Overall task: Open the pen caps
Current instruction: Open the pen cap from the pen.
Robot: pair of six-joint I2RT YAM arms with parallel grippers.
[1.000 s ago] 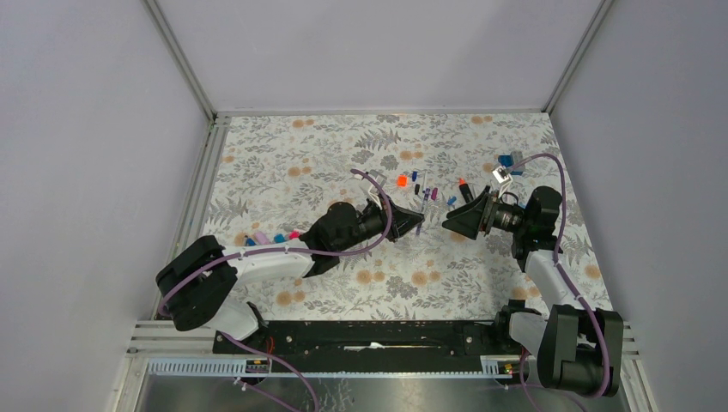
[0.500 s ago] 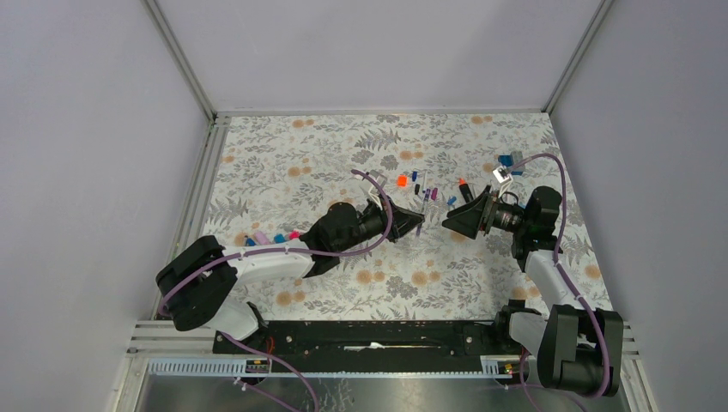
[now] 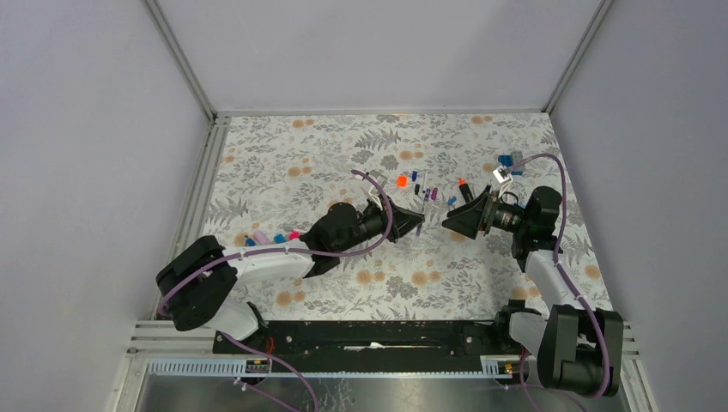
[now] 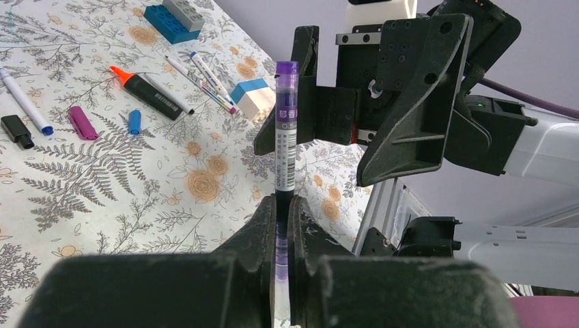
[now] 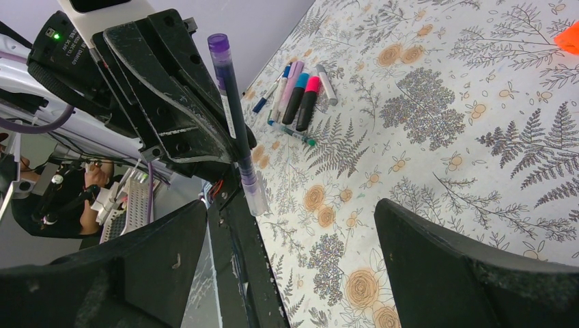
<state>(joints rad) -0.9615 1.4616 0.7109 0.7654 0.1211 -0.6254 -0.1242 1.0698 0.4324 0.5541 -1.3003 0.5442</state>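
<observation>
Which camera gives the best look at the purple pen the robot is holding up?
The left wrist view: the purple pen stands upright at centre, label showing, clamped in the left gripper. The right wrist view shows it slanted and off to one side. From the top it is only a sliver.

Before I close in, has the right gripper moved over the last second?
No. The right gripper sits where it was, just below the orange-tipped highlighter in the top view, open and facing the purple pen.
</observation>
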